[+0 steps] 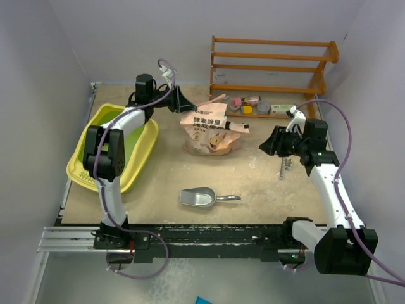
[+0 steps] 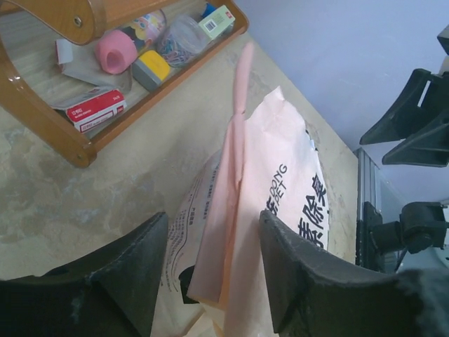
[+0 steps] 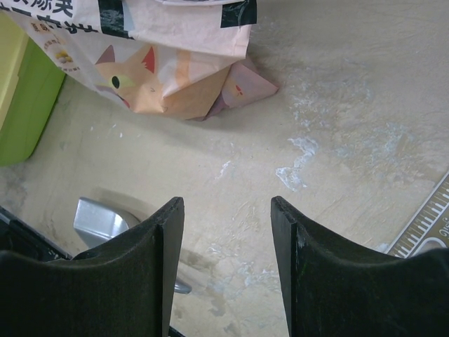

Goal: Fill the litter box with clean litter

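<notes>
The yellow litter box [image 1: 81,168] with its green inside lies at the table's left, and its corner [image 3: 21,91] shows in the right wrist view. The clean litter is out of view. A peach-pink bag [image 1: 209,133] with a cat picture stands mid-table. My left gripper [image 1: 183,101] is at the bag's upper left. In its own view the gripper [image 2: 214,219] is open, its jaws on either side of the bag's upright folded top edge [image 2: 235,175], with gaps showing. My right gripper [image 1: 266,143] hovers right of the bag [image 3: 168,63]. This gripper [image 3: 228,205] is open over bare table.
A silver metal scoop [image 1: 199,197] lies near the front, also seen by the right wrist [image 3: 102,217]. A wooden rack [image 1: 272,63] at the back holds small items [image 2: 116,53]. A ruler [image 1: 285,166] lies by the right arm. Walls close in left and right.
</notes>
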Action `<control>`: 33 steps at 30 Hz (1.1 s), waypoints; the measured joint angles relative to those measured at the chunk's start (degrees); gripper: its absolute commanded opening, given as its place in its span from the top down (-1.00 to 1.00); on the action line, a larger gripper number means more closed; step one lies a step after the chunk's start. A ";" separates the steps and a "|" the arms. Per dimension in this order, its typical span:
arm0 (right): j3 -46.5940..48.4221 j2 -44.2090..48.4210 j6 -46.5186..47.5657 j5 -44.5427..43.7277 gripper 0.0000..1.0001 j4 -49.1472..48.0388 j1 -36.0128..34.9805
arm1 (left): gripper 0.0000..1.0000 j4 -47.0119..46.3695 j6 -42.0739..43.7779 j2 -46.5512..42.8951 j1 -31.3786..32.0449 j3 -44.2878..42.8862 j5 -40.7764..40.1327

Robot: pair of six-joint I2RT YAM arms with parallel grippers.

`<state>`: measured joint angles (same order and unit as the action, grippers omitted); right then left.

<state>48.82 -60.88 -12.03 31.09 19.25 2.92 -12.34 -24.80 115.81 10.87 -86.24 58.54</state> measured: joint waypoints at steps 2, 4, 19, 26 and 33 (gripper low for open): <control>0.00 -0.26 0.00 0.00 -0.09 -0.13 0.00 | 0.29 -2.49 -2.43 1.33 0.00 -0.15 1.60; 0.00 -0.66 -0.02 0.00 -0.01 -0.15 0.00 | 0.55 -4.87 -5.14 2.10 0.00 -0.02 3.06; 3.89 -7.19 -1.22 1.57 0.99 2.12 -1.57 | 1.00 0.42 4.44 -17.22 2.67 6.19 -0.22; 14.27 -10.88 -1.01 0.35 0.87 4.00 -6.32 | 1.00 6.84 19.45 -28.63 8.72 15.93 -16.24; 23.34 -18.58 0.87 -0.42 0.19 5.14 -10.67 | 1.00 3.65 27.17 -37.03 10.99 25.09 -28.17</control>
<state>72.16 -79.46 -11.16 30.68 24.38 -7.75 -8.69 2.37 78.78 21.87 -61.14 30.37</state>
